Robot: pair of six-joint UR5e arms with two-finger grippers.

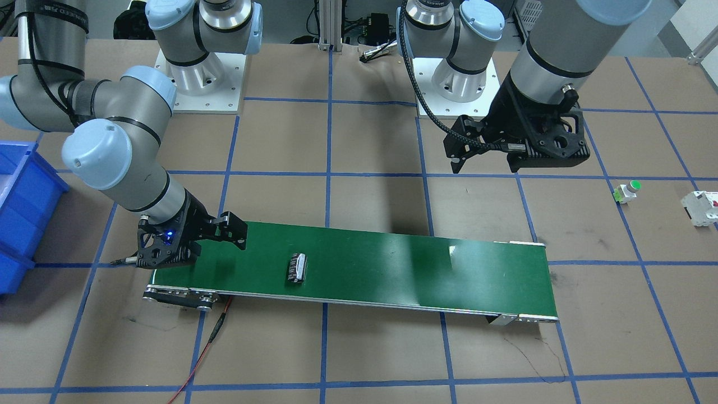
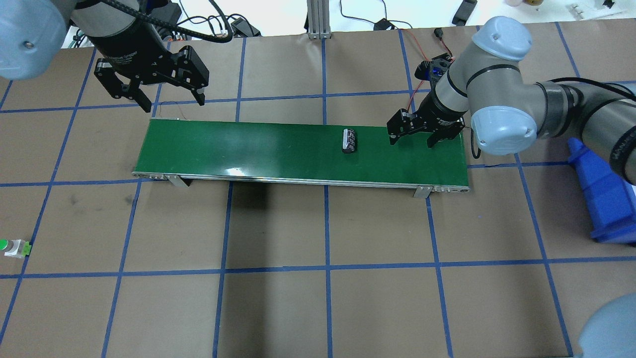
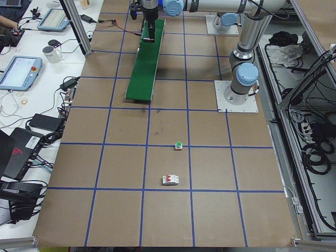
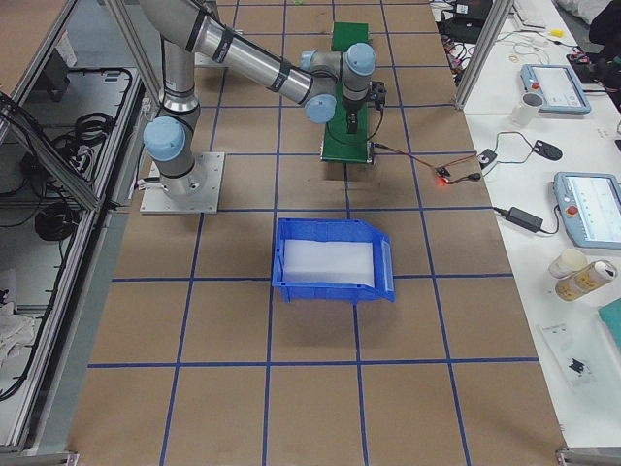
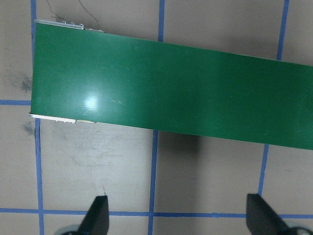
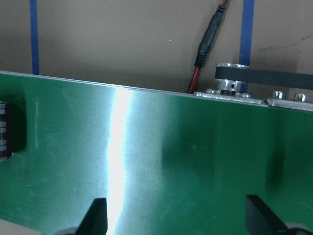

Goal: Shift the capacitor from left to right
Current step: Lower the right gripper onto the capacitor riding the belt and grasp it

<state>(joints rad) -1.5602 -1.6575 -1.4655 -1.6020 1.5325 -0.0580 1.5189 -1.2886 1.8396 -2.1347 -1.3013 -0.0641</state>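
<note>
The capacitor [image 2: 349,140] lies on the conveyor belt [image 2: 248,149], near the table's middle, just short of the right gripper [image 2: 412,143] (jaws spread, empty). The left gripper [image 2: 174,105] is likewise spread and empty. If the jaws are lowered off-centre, the part may be knocked off the belt.
</note>
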